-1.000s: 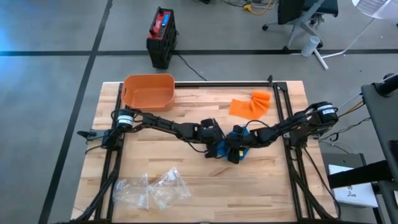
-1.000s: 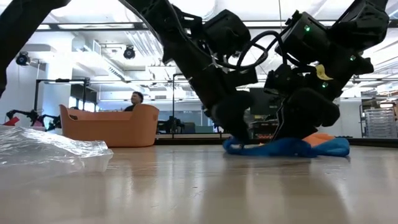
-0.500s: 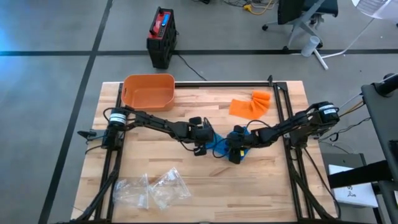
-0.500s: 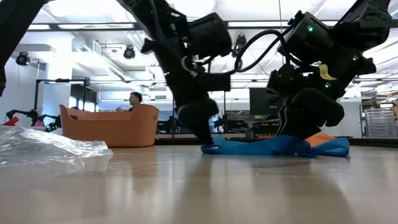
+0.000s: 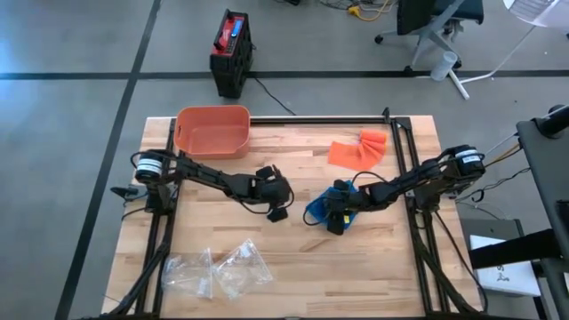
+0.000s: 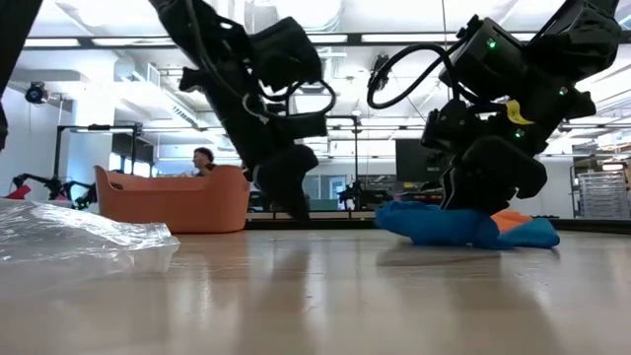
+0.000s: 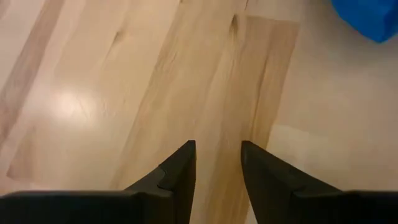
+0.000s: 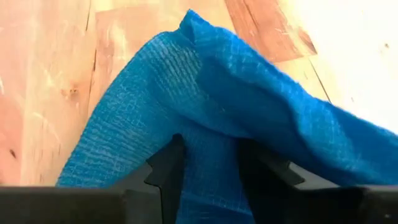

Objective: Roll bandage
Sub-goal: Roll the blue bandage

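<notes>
A blue mesh bandage (image 5: 318, 210) lies bunched on the wooden table near its middle, seen also in the low view (image 6: 439, 224) and close up in the right wrist view (image 8: 205, 106). My right gripper (image 5: 337, 220) is part open over it. My left gripper (image 5: 276, 210) hangs just above the bare wood to the bandage's left, its fingers (image 7: 217, 152) a little apart with nothing between them. In the left wrist view only a corner of the bandage (image 7: 367, 18) shows. A loose orange bandage (image 5: 357, 149) lies at the far right. My right gripper holds its two fingers apart on the blue bandage (image 8: 211, 146). The fingers slant down from the table's right side. The cloth is slack and rests in a heap on the table (image 6: 434, 232) in front of the gripper.
An orange tub (image 5: 212, 132) stands at the far left corner. Crumpled clear plastic bags (image 5: 216, 269) lie near the front left. Bare wood (image 5: 293, 267) stretches between the bags and the grippers.
My left gripper has moved toward the table's left edge, rolling its wrist. It first drew the bandage's left end out along the table, then came off it. That end has sprung back, and the bandage now lies bunched by my right gripper.
</notes>
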Tool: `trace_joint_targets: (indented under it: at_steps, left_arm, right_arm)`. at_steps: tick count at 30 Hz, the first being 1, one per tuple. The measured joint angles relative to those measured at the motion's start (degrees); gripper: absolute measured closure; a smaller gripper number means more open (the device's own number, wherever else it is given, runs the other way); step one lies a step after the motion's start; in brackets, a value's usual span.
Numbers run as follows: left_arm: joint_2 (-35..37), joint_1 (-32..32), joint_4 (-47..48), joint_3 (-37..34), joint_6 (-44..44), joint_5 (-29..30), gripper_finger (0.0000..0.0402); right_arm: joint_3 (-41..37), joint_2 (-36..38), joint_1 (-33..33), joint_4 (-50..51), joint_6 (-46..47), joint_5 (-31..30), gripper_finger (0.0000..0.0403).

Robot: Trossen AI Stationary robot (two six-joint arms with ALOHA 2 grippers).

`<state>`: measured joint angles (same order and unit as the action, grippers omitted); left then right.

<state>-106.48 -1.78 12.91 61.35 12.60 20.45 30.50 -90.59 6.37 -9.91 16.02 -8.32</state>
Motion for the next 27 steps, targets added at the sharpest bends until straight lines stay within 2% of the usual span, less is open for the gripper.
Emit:
trace_joint_targets:
  at_steps: [6, 11, 17, 22, 27]
  left_arm:
    - [1.6, -2.5, -10.3, -0.4, -0.3, -0.5, 0.0286]
    - [1.4, -4.6, -25.3, -0.4, -3.0, -2.0, 0.0276]
    - [-4.0, -4.6, -37.4, -0.2, -4.4, -4.5, 0.0272]
    - [-10.4, -4.6, -36.6, 5.4, -5.5, -6.5, 0.0271]
    - [-15.3, -3.7, -26.2, 13.0, -7.4, -4.7, 0.0273]
  right_arm:
    - [0.0, 0.0, 0.0, -0.2, 0.0, -0.1, 0.0254]
    - [0.1, 0.0, 0.0, -0.3, 0.0, -0.2, 0.0258]
    - [0.1, 0.0, 0.0, -1.0, -1.3, -0.3, 0.0250]
    - [0.7, 0.0, -0.2, -0.8, -2.8, -0.5, 0.0243]
    - [1.0, 0.0, -0.3, 0.0, -3.0, -0.6, 0.0246]
